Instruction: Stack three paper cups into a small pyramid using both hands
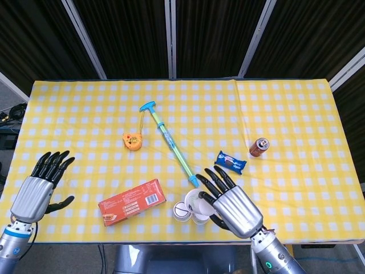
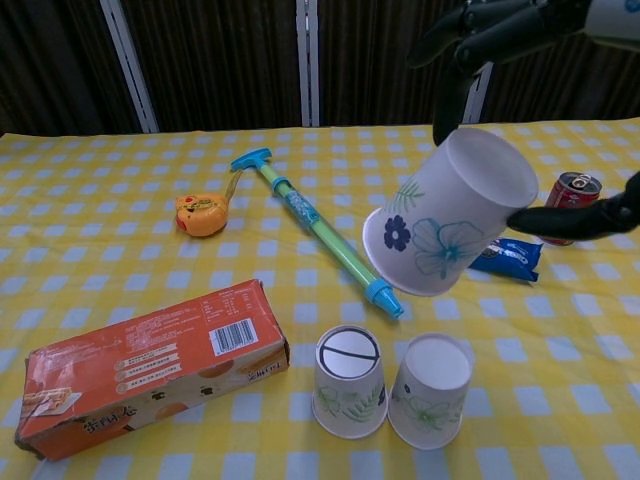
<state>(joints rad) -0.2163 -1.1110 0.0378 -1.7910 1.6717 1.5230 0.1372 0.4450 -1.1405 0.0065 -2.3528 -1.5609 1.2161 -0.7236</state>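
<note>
Two paper cups stand upside down side by side near the table's front edge, the left one [image 2: 350,380] [image 1: 181,212] and the right one [image 2: 430,388]. My right hand [image 1: 232,205] holds the third paper cup [image 2: 450,225] [image 1: 193,201] in the air just above them. That cup is tilted, with its mouth facing down and left. Fingers [image 2: 490,25] lie against its far side near the base and the thumb [image 2: 585,217] presses its side. In the head view the hand and held cup partly hide the right standing cup. My left hand [image 1: 41,184] hovers open at the table's left front, holding nothing.
An orange snack box [image 2: 150,360] lies left of the cups. A green and blue water pump toy [image 2: 320,230] runs diagonally behind them. An orange tape measure [image 2: 201,214], a blue cookie packet [image 1: 230,162] and a red can [image 2: 572,205] sit farther back.
</note>
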